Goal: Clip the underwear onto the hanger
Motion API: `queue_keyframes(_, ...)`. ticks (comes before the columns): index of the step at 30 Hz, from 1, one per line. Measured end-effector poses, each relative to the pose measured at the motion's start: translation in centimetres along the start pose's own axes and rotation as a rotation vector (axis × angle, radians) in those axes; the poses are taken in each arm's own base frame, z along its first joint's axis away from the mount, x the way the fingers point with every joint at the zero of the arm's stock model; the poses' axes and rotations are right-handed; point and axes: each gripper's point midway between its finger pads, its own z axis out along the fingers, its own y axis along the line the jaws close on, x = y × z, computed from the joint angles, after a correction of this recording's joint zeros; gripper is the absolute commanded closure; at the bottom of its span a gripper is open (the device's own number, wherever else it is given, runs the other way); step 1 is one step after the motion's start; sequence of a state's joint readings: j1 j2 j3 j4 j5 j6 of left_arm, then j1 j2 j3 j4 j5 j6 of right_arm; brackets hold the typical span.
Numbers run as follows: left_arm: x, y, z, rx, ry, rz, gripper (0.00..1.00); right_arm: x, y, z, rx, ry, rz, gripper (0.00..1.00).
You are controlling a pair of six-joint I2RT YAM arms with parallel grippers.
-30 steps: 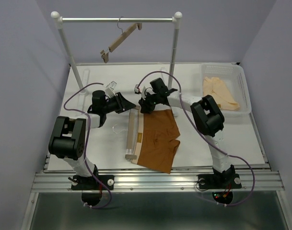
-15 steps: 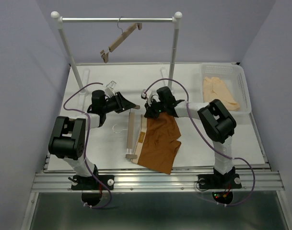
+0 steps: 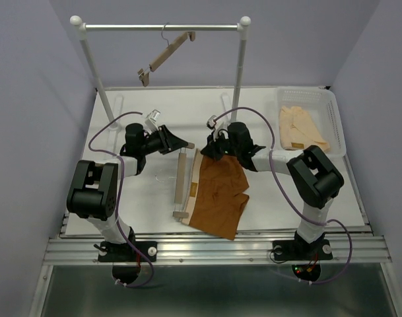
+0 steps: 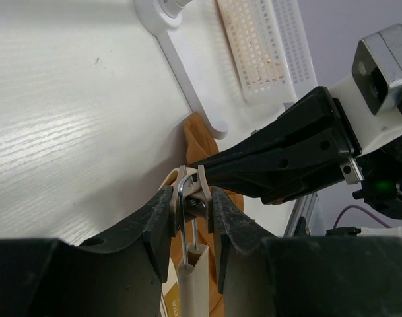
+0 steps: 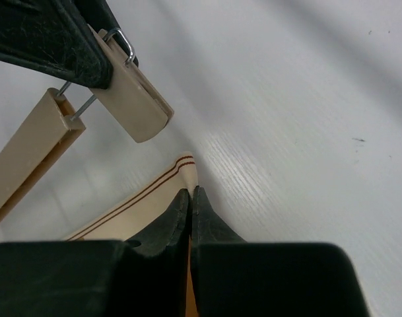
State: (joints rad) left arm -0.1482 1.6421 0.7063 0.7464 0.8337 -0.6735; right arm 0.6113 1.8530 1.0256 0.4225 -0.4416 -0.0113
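Observation:
The hanger point(image 3: 181, 185) is held with its far end up off the table, its pale wooden bar running near to far. My left gripper point(image 3: 180, 145) is shut on the hanger's far-end clip point(image 4: 193, 193); the bar point(image 4: 191, 290) runs down between the fingers. The rust-brown underwear point(image 3: 219, 195) lies right of the hanger, its beige waistband point(image 3: 195, 179) along the bar. My right gripper point(image 3: 202, 150) is shut on the waistband's far corner point(image 5: 187, 170), just right of the clip point(image 5: 131, 99). The left fingers point(image 5: 49, 33) show at the upper left of the right wrist view.
A second hanger point(image 3: 166, 56) hangs tilted from the rail of the white rack point(image 3: 161, 28) at the back. A white basket point(image 3: 333, 112) at the far right holds a peach-cream garment point(image 3: 303, 129). The rack's foot point(image 4: 187, 72) lies near the clip.
My right arm has swung right and my right gripper has closed on the waistband's far corner, pulling it up beside the clip. My left gripper has stayed on the clip.

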Motion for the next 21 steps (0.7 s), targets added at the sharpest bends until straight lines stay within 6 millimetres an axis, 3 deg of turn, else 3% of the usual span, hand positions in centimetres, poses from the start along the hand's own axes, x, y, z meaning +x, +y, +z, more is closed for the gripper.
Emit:
queue_keyframes(10, -0.3, -1.4, -0.1, 0.073, 0.004, 0.048, 1.0, -0.9, 2.0, -0.4, -0.096, -0.017, 0.042, 0.99)
queue_keyframes(21, -0.2, -1.9, -0.1, 0.098, 0.012, 0.059, 1.0, -3.9, 3.8, -1.8, -0.163, -0.076, 0.008, 0.99)
